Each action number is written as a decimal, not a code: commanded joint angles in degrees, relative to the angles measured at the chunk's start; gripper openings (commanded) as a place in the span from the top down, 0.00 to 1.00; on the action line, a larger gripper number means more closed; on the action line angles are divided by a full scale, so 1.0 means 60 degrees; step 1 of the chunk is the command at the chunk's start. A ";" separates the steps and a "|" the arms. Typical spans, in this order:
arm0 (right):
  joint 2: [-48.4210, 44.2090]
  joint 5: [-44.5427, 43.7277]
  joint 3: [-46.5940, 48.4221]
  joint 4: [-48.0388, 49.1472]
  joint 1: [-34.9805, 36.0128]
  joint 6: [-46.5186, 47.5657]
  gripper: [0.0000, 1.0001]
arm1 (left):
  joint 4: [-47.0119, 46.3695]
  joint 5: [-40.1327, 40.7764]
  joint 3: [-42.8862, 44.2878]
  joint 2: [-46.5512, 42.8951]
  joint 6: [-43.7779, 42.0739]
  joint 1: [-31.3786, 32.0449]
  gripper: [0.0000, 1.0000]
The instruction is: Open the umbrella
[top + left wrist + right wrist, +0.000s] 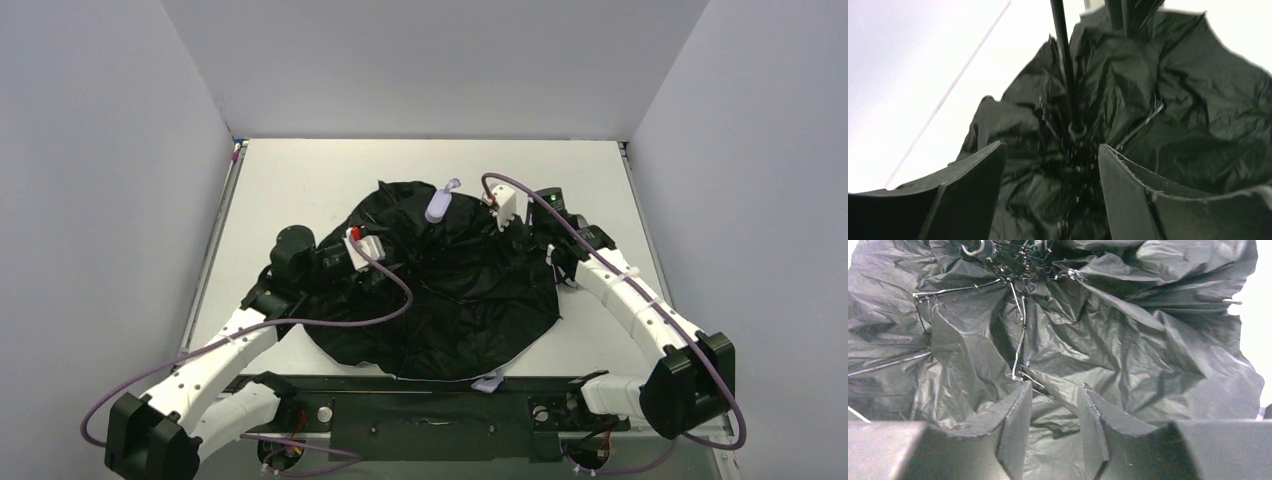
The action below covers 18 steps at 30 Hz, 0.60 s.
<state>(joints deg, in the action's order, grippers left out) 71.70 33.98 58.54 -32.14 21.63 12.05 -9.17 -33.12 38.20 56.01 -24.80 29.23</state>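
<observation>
Elbow low on the near-left side, the left arm (230,345) stretches forward and inward, its wrist over the left part of the umbrella (450,290). The left gripper (1050,150) hangs with its fingers (973,190) spread wide and nothing between them; the thin black shaft (1065,65) rises just ahead of the gap.

The umbrella lies spread in the middle of the table (300,180), black inside facing up, with the pale handle (437,206) sticking up near its far edge. Its near rim reaches the front edge of the table, where a pale fold turns over. White tabletop shows in a band to the left, a wider one beyond the far rim, and another on the right.

The right arm (630,300) bends in from the near-right corner, its wrist at the canopy's far-right edge. The right gripper (1054,387) points down at the crumpled fabric, fingers (1015,430) apart by a narrower gap, with nothing pinched that I can see.
</observation>
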 commanded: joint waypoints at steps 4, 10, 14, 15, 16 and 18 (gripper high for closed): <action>0.1493 0.0487 0.0790 0.2305 0.1157 -0.2505 0.70 | 0.1946 -0.0642 -0.0753 -0.0212 -0.1633 -0.1347 0.56; 0.3373 0.0512 0.1300 0.4361 0.1788 -0.4417 0.73 | 0.1220 -0.0067 -0.0229 0.1716 -0.2182 -0.1377 0.69; 0.4935 0.0183 0.1771 0.4659 0.1875 -0.4715 0.73 | 0.0965 0.0364 -0.0059 0.2623 -0.2685 -0.1386 0.72; 0.5143 0.0102 0.1921 0.4568 0.1819 -0.4641 0.73 | 0.1041 0.0430 0.0012 0.2891 -0.2797 -0.1434 0.73; 0.5521 -0.0021 0.1971 0.4361 0.1732 -0.4577 0.72 | 0.1286 0.0502 0.0060 0.3011 -0.2877 -0.1483 0.74; 0.5926 -0.0316 0.2030 0.3996 0.1538 -0.4408 0.68 | 0.1913 0.0513 0.0176 0.3391 -0.3236 -0.1660 0.76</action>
<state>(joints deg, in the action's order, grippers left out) 103.28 35.33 68.55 -8.67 32.53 -13.58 0.14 -31.44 35.44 73.65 -39.38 20.91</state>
